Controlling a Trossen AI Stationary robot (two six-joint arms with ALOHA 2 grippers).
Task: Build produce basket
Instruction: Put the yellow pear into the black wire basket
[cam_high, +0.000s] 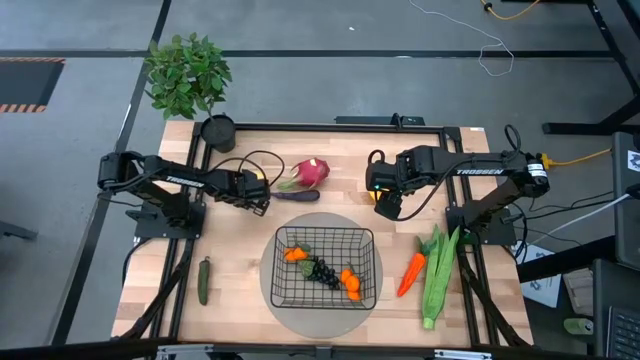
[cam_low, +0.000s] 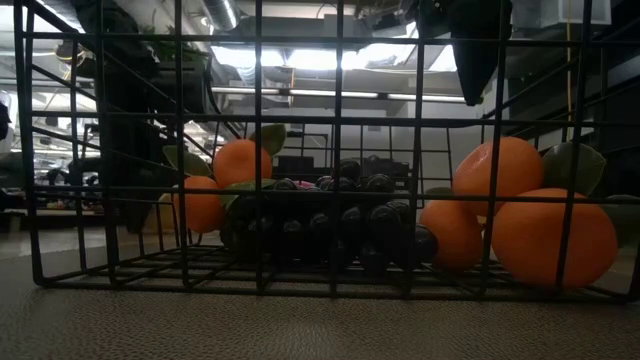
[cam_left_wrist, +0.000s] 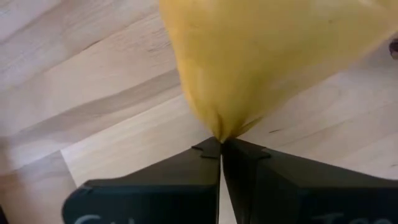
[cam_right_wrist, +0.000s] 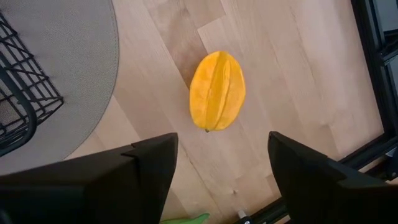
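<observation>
The right end effector (cam_right_wrist: 214, 171) hangs with fingers apart over the ribbed yellow fruit (cam_right_wrist: 217, 91) on the tabletop (cam_right_wrist: 298, 74) beside the basket (cam_high: 326, 266), probably light and slick, best pinched across its middle, while the left end effector (cam_left_wrist: 221, 146) has closed on another yellow piece (cam_left_wrist: 267, 56).

A pale wooden tabletop (cam_high: 240, 280) is framed by black metal rails and is surrounded by a grey floor (cam_high: 90, 110). A round grey mat (cam_high: 270, 300) is laid on the wood. Cables (cam_high: 490, 45) are trailed across the floor. In the low view, a ceiling with bright strip lights (cam_low: 300, 58) and ducts is seen.
</observation>
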